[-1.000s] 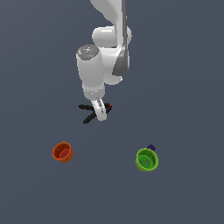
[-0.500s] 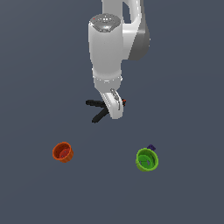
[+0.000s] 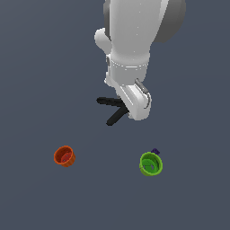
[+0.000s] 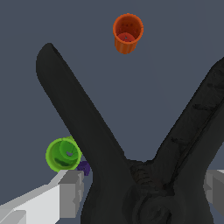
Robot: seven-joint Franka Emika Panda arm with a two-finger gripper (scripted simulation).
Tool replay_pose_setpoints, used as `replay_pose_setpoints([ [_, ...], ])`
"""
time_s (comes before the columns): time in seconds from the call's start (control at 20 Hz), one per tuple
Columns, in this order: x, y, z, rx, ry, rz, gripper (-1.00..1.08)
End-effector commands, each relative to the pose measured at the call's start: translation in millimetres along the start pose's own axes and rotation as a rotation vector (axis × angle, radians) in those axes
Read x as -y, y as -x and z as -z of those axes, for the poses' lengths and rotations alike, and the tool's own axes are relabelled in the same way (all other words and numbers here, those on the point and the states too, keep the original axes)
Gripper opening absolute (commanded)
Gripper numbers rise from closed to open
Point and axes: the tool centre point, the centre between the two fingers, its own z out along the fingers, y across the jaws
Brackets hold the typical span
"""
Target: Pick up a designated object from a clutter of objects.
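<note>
Grey floor (image 3: 36, 67), clamp (image 3: 112, 108) lifted, arm nearer.

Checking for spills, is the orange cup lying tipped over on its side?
No, the orange cup stands upright with its open mouth facing up, apart from the clamp.

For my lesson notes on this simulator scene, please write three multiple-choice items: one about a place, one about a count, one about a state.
1. The purple item lies beside which thing?
A. green cup
B. orange cup
C. black clamp

2. How many cups are in the scene?
A. one
B. two
C. four

3. How are the clamp's handles?
A. folded together
B. splayed in a V
C. snapped off

Answers: 1 A, the purple item touches the green rim. 2 B, one orange, one green. 3 B, the wrist view shows two handles spreading apart, with the gripper fingers on either side.
</note>
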Motion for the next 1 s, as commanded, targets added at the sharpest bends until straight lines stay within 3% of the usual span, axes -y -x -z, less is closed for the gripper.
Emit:
replay_pose_setpoints([
  [0.0,13,6,16,0.0,-0.001,0.0,-1.0],
  [0.95,87,39,101,0.002,-0.002,0.001,-1.0],
])
